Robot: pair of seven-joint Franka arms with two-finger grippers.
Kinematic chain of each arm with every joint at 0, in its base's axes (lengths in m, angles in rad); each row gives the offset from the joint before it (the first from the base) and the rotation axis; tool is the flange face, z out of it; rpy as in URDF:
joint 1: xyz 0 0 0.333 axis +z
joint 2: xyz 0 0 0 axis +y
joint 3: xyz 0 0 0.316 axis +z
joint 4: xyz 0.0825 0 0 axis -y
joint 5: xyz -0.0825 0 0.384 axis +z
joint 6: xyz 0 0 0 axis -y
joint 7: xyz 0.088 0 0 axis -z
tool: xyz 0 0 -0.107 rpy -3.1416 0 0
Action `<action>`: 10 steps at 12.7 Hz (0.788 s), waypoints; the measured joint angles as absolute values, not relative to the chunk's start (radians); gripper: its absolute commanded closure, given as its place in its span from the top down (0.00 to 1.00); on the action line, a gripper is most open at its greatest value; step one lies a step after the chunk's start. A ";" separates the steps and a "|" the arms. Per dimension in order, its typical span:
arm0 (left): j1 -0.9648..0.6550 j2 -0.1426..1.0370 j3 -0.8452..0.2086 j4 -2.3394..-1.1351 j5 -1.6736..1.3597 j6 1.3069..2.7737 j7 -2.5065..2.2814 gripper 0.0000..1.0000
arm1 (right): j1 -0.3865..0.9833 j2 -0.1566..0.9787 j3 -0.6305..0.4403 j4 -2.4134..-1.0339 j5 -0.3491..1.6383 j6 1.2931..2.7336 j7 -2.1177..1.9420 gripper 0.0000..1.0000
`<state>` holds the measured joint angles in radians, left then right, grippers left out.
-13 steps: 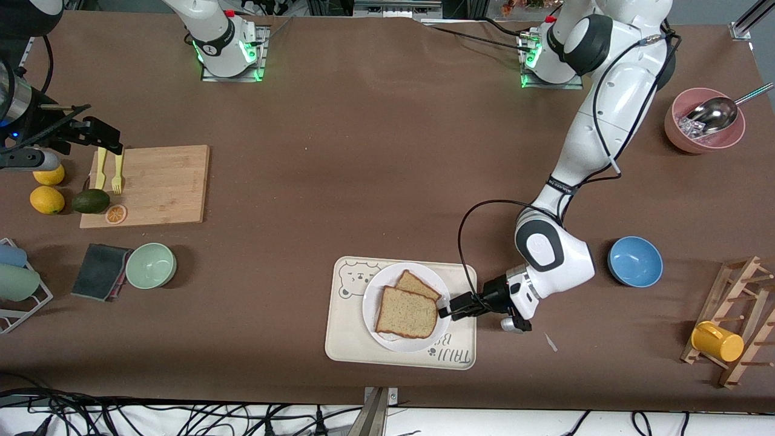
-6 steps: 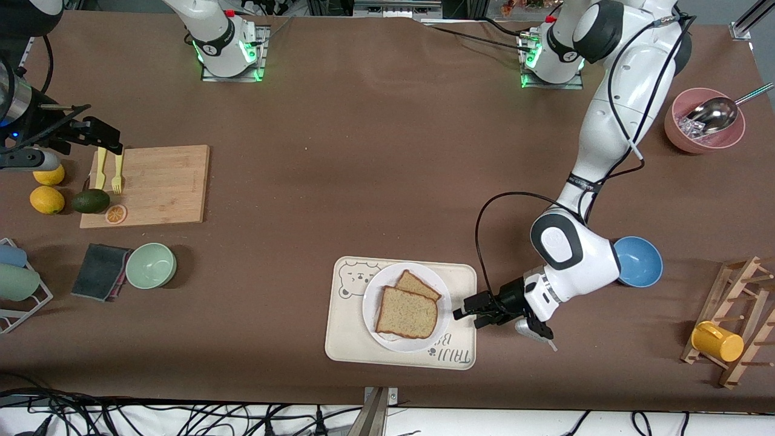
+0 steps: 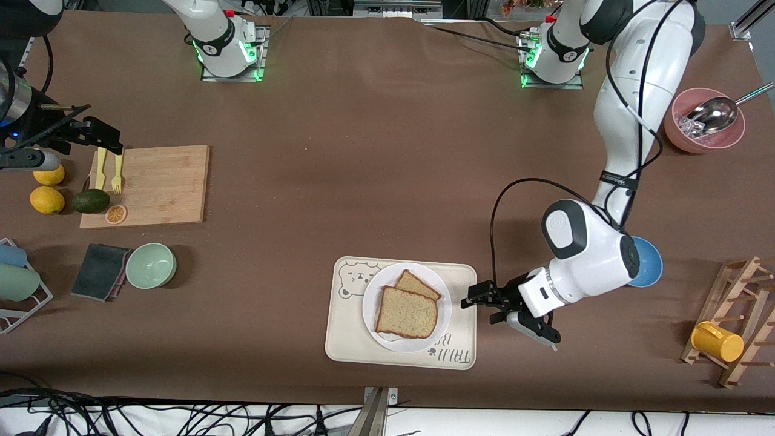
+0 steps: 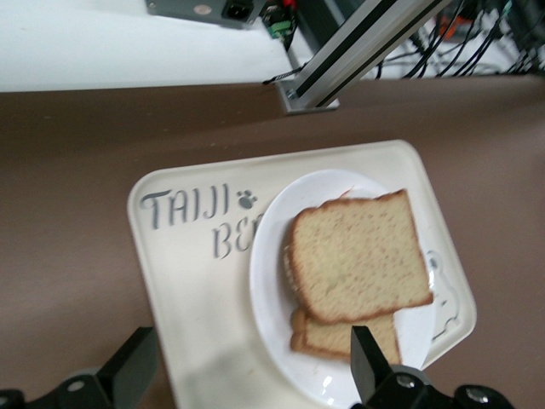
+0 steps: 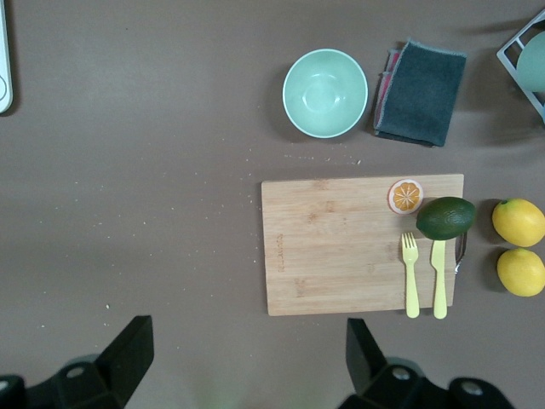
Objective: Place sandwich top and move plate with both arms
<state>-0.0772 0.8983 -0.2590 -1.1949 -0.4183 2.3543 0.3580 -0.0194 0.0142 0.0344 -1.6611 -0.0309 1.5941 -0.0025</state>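
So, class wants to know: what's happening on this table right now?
The sandwich top already lies on the white plate, partly covering a second slice, and the plate sits on the cream tray. The left gripper is open and empty over the tray's edge at the left arm's end. The right gripper waits open above the cutting board. The plate has not yet been gripped.
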 measured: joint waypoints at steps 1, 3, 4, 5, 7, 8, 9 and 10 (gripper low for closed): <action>-0.077 0.879 -0.240 -1.195 -0.355 2.315 0.338 1.00 | -0.019 0.014 0.034 -1.661 -0.031 1.594 -0.002 1.00; -0.075 0.830 -0.192 -1.194 -0.268 2.191 0.319 1.00 | -0.019 0.014 0.034 -1.661 -0.031 1.594 -0.002 1.00; -0.075 0.800 -0.167 -1.193 -0.246 2.113 0.313 1.00 | -0.019 0.014 0.034 -1.661 -0.031 1.594 -0.002 1.00; -0.074 0.768 -0.149 -1.191 -0.233 2.046 0.309 1.00 | -0.019 0.014 0.034 -1.661 -0.031 1.594 -0.002 1.00; -0.071 0.697 -0.129 -1.186 -0.180 1.918 0.298 1.00 | -0.019 0.014 0.034 -1.661 -0.031 1.594 -0.002 1.00; -0.070 0.659 -0.125 -1.184 -0.138 1.843 0.293 1.00 | -0.019 0.014 0.034 -1.661 -0.031 1.594 -0.002 1.00; -0.070 0.619 -0.123 -1.183 -0.100 1.773 0.287 1.00 | -0.019 0.014 0.034 -1.661 -0.031 1.594 -0.002 1.00; -0.070 0.583 -0.122 -1.183 -0.077 1.719 0.282 1.00 | -0.019 0.014 0.034 -1.661 -0.031 1.594 -0.002 1.00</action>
<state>-0.0700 0.5833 -0.1218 -1.1829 -0.0766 1.7193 0.2820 -0.0194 0.0145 0.0344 -1.6610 -0.0309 1.5938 -0.0024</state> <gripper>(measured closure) 0.000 0.000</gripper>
